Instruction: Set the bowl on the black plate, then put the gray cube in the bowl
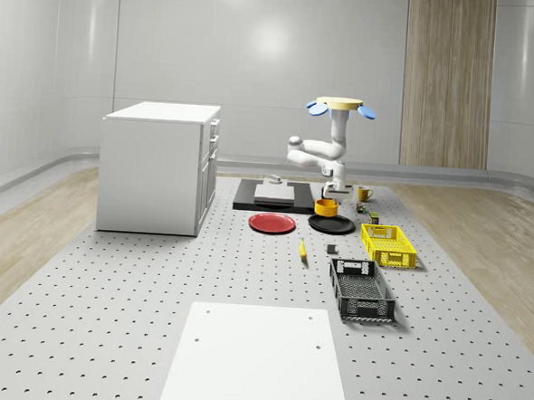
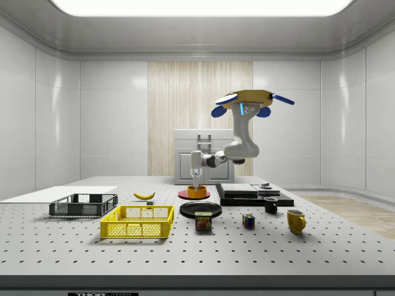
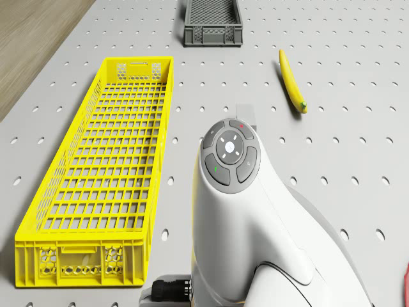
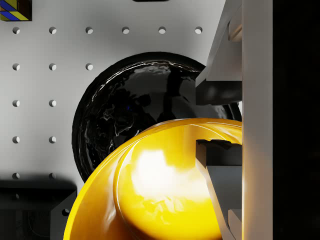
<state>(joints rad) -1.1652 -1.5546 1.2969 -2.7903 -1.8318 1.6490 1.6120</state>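
The drone [image 1: 341,105] hovers in the air above the far side of the black plate [image 1: 331,224], its arm [image 1: 320,152] bent down and forward so that the gripper [image 1: 330,198] hangs just over the plate's far edge. The fingers [image 4: 220,165] are pinched on the rim of the yellow bowl [image 1: 325,206], one inside the wall and one outside. The bowl is held clear of the surface [image 1: 153,284], a little above the plate and partly over it; from the wrist, the plate's glossy black face shows beyond the bowl's rim. Just beside the plate lies a red plate [image 1: 272,223], and behind both sits a dark slab [image 1: 249,197] carrying a pale block [image 1: 274,193]. On the plate's other side stands a yellow crate [image 1: 388,245], with a black crate [image 1: 360,290] nearer the front and a banana [image 1: 302,250] between the crates and the red plate. A yellow mug [image 1: 363,193] stands beyond the plate, near the slab. I cannot make out the gray cube with any certainty. A white cabinet [image 1: 158,166] stands well apart from the plate.
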